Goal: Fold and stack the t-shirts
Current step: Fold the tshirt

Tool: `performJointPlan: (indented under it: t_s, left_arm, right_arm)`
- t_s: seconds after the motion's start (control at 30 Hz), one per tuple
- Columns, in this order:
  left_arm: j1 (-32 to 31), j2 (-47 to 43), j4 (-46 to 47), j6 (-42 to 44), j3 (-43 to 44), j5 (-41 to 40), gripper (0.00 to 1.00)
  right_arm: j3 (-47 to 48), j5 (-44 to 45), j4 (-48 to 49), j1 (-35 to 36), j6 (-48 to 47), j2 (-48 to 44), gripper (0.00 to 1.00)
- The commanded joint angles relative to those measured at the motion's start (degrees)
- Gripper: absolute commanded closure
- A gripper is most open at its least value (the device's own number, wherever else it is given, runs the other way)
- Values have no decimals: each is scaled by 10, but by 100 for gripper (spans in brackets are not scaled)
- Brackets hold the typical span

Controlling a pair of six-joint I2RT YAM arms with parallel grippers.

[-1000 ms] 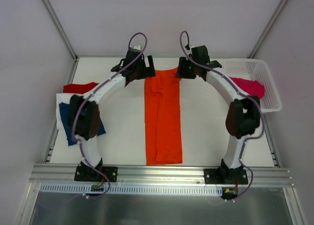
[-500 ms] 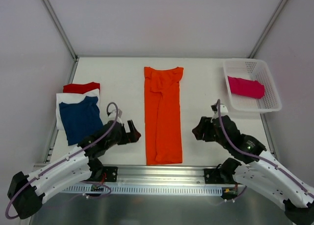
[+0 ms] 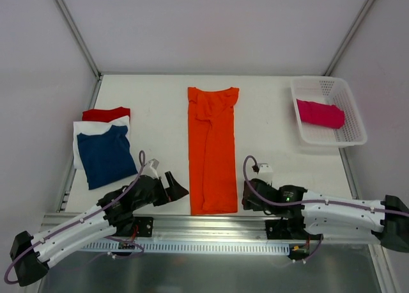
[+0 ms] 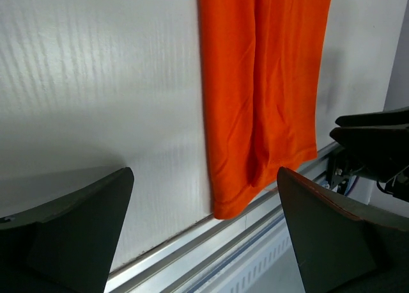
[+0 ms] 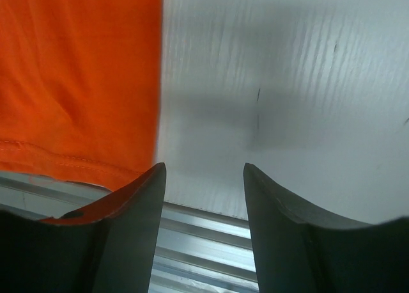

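The orange t-shirt lies as a long folded strip. The navy t-shirt tops a stack well to its left, and the magenta t-shirt sits in the basket to its right. At the strip's near hem, the left gripper gapes wide and empty; the right gripper is parted and also empty. Pinching only the top layer could spoil the fold. Only the wrist views show the hem's layering; only the overhead view shows the collar end.

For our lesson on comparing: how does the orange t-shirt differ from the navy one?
The orange t-shirt is a long narrow strip; the navy t-shirt is a compact near-square. The orange lies alone in the middle of the table; the navy tops a white shirt at the left. Both are plain, flat and unheld.
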Motion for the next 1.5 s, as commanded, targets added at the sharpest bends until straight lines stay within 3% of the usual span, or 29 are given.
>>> performJointPlan:
  t_s: [0.0,0.23,0.33,0.47,0.57,0.83,1.13,1.47]
  left_arm:
    - [-47,-1,-26,-52,-21,4,1]
    - [-184,53,-26,-153,-20,-70,1]
    - [-246,97,-25,-185,-1,-114,1]
    - [-282,141,-25,-218,3,-141,1]
    - [-290,133,-25,-232,-6,-142,1]
    - [-293,105,-25,-243,-25,-146,1]
    - [-295,106,-19,-234,-24,-156,1]
    - [-295,90,7,-233,-46,-158,1]
  right_arm:
    - [-7,50,33,40,109,34,45]
    - [-9,72,71,103,174,115,45]
    - [-15,83,84,118,193,117,44]
    - [-2,106,43,135,216,95,45]
    - [14,124,-39,145,229,64,45]
    - [63,176,-124,205,268,12,44]
    - [50,168,24,213,236,80,44]
    - [56,156,42,213,231,116,44]
